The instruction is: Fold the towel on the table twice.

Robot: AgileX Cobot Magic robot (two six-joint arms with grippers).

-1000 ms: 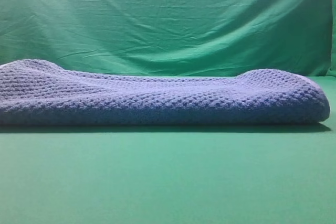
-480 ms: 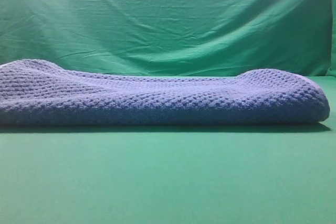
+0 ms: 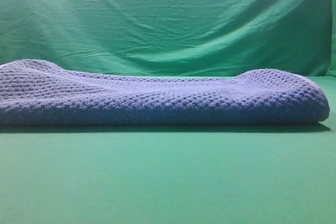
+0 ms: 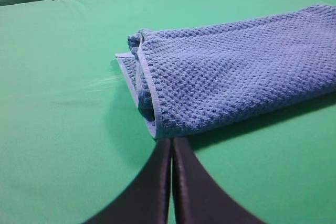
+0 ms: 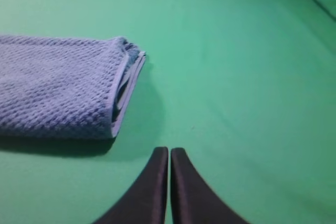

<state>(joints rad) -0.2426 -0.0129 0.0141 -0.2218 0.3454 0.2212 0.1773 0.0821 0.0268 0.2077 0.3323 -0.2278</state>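
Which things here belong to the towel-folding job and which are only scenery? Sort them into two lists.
Part of the job:
the towel, lying folded
the table under it
the left gripper, shut, empty
the right gripper, shut, empty

Just there:
the wrinkled green backdrop cloth

Folded towel point(image 3: 157, 98) on table point(image 3: 168, 177)

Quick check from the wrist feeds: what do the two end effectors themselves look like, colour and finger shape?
Both look alike. The left end effector and the right end effector each show two matte black fingers, broad at the base and curving inward to slim tips. The surfaces are plain; no markings, labels or cables show in these views. Neither arm appears in the exterior high view, so the arm bodies cannot be described.
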